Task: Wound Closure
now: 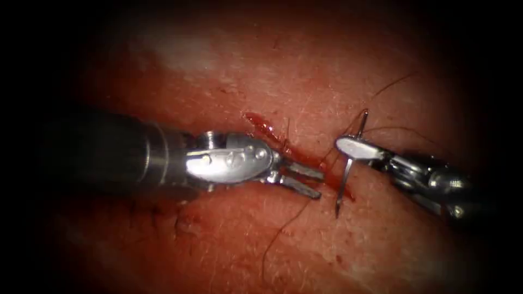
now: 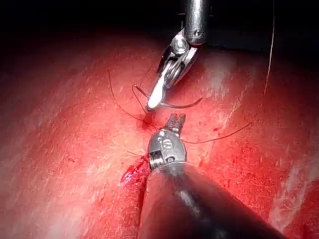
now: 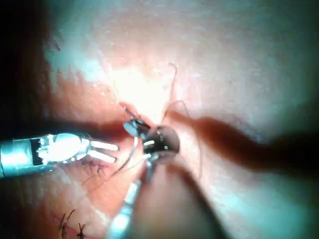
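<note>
- The right tool is gripping the needle near mid-curve, jaws closed on it, just right of the cut.
- The needle's tip is pointing down toward the tissue at the cut's right edge; whether it is entering the tissue cannot be told.
- The left tool is lying over the cut with its jaws parted slightly, holding nothing.
- The thread is trailing from the needle's upper end across the tissue to the right.
- Red fluid is lining the cut.
</note>
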You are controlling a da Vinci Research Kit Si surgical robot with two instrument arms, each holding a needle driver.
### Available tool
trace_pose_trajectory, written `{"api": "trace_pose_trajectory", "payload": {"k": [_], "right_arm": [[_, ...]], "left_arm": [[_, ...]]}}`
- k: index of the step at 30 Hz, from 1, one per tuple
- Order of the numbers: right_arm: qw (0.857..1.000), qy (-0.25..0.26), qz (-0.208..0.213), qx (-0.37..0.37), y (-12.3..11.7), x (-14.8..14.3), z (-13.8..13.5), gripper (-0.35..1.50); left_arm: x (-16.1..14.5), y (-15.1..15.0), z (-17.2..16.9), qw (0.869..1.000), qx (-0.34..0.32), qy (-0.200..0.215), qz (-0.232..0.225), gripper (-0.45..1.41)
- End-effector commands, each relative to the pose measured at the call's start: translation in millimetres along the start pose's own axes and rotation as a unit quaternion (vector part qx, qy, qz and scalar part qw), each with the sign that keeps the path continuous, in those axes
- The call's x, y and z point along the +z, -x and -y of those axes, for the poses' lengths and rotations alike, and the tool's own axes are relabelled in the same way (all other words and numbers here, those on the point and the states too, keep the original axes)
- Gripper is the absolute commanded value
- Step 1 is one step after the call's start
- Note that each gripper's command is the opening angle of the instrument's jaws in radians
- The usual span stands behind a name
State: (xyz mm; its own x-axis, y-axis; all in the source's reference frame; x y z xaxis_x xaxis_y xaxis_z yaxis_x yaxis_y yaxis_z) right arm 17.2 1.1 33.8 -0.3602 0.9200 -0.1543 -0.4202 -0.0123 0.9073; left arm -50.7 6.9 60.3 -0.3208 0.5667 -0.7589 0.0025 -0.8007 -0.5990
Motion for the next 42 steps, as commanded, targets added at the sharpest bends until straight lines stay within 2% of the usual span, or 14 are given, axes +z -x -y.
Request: {"api": "trace_pose_trajectory", "payload": {"k": [1, 8, 12, 17, 23, 29, 34, 42], "right_arm": [[1.0, 0.001, -0.002, -0.004, 1.0, 0.5, -0.2, -0.35], [1.0, 0.001, -0.013, -0.028, 1.0, 1.0, 0.0, -0.35], [0.999, 0.0, -0.021, -0.045, 1.0, 1.3, 0.2, -0.35], [0.997, 0.002, -0.024, -0.074, 1.2, 1.8, 0.4, -0.35], [0.995, 0.004, -0.025, -0.092, 1.4, 2.0, 0.5, -0.35], [0.994, 0.004, -0.027, -0.106, 1.3, 2.0, 0.5, -0.35], [0.993, 0.005, -0.029, -0.118, 1.2, 2.2, 0.4, -0.35], [0.991, 0.006, -0.03, -0.127, 1.2, 2.3, 0.1, -0.35]], "left_arm": [[0.5, 0.9, 0.4, 1.0, -0.01, -0.008, 0.007, -0.45], [-0.9, 5.0, 3.0, 0.995, -0.018, -0.05, 0.081, -0.45], [-0.6, 7.1, 4.2, 0.992, -0.016, -0.065, 0.104, -0.45], [0.8, 7.9, 5.0, 0.99, -0.016, -0.078, 0.113, -0.45], [2.2, 7.6, 5.0, 0.986, -0.02, -0.082, 0.145, -0.45], [3.9, 9.6, 5.5, 0.973, -0.015, -0.088, 0.215, -0.45], [5.1, 11.1, 6.5, 0.973, -0.013, -0.079, 0.218, -0.45], [5.7, 10.5, 7.5, 0.973, -0.015, -0.08, 0.216, -0.45]]}}
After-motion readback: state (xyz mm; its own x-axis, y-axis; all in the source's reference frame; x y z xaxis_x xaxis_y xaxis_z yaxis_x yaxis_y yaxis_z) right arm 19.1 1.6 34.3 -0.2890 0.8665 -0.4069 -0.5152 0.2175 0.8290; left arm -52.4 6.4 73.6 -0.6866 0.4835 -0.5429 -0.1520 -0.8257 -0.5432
